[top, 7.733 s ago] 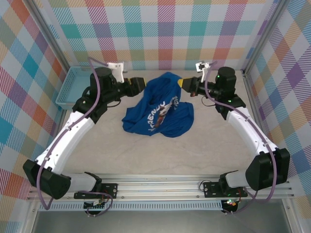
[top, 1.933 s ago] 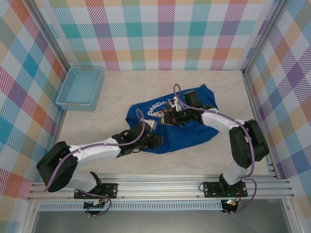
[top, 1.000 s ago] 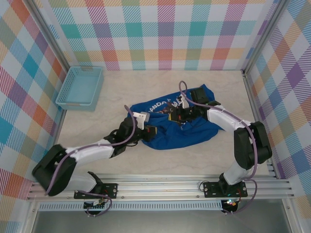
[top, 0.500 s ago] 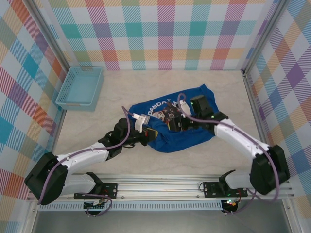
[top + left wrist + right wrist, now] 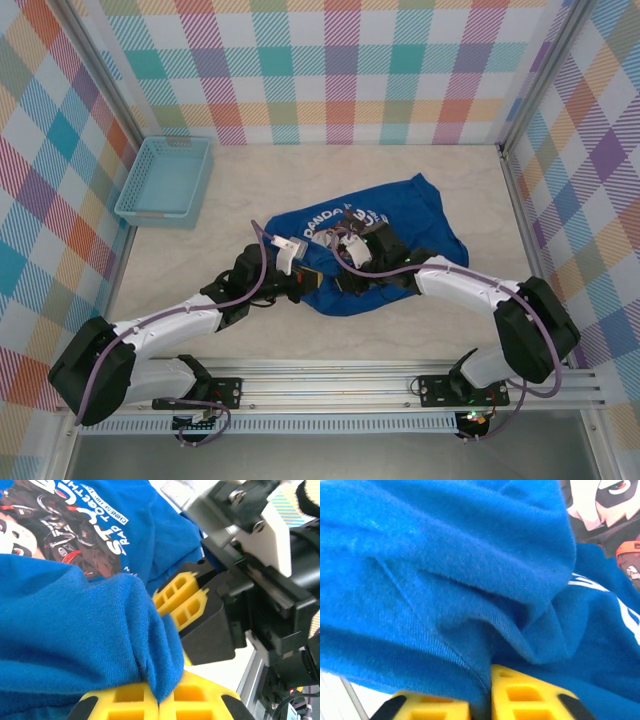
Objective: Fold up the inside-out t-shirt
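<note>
Right fingers [image 5: 530, 700] moved nearer left fingers [image 5: 200, 702], t-shirt [image 5: 410, 215] pinched

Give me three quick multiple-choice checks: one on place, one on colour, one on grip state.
1. Where is the basket? A far left; B far right; C centre.
2. What colour is the shirt? A red; B blue; C green.
3. The left gripper is: A open; B shut on the shirt; C shut on nothing.
Answers: 1 A, it sits in the far-left corner. 2 B, the cloth is royal blue. 3 B, blue cloth is pinched between its yellow fingers.
</note>
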Controlling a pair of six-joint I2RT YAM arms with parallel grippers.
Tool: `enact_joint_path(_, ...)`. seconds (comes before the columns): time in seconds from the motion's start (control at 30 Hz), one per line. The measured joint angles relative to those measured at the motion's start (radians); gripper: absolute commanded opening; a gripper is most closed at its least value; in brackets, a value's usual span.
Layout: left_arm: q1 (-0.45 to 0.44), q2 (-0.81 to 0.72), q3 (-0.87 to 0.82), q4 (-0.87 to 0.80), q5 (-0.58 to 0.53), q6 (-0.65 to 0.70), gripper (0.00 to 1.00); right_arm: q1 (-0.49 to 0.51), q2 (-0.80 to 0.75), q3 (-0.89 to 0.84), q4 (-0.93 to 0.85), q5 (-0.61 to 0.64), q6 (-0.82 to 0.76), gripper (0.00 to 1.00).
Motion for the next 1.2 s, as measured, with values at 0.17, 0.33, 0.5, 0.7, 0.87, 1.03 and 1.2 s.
enact_joint_path(0.17,0.000,-0.008,0.000,-0.050,-0.098,-0.002,0.00,-0.102,-0.059,0.007,-0.019,-0.177,-0.005,0.00)
enact_joint_path(0.33,0.001,-0.025,-0.001,-0.103,-0.220,-0.014,0.09,-0.150,-0.084,0.007,0.016,-0.420,0.032,0.00)
enact_joint_path(0.5,0.004,-0.033,0.031,-0.264,-0.383,-0.024,0.34,-0.161,-0.084,0.006,0.063,-0.572,0.069,0.00)
enact_joint_path(0.7,0.004,-0.163,0.045,-0.367,-0.360,0.011,0.46,-0.175,-0.060,0.006,0.084,-0.632,0.093,0.00)
enact_joint_path(0.87,0.003,-0.277,0.043,-0.294,-0.154,0.033,0.46,-0.180,-0.050,0.006,0.084,-0.636,0.095,0.00)
enact_joint_path(1.03,0.001,-0.142,0.055,-0.229,0.049,0.042,0.45,-0.180,-0.050,0.008,0.084,-0.635,0.095,0.00)
enact_joint_path(1.2,-0.001,-0.042,0.067,-0.228,0.151,0.061,0.48,-0.181,-0.050,0.008,0.083,-0.624,0.095,0.00)
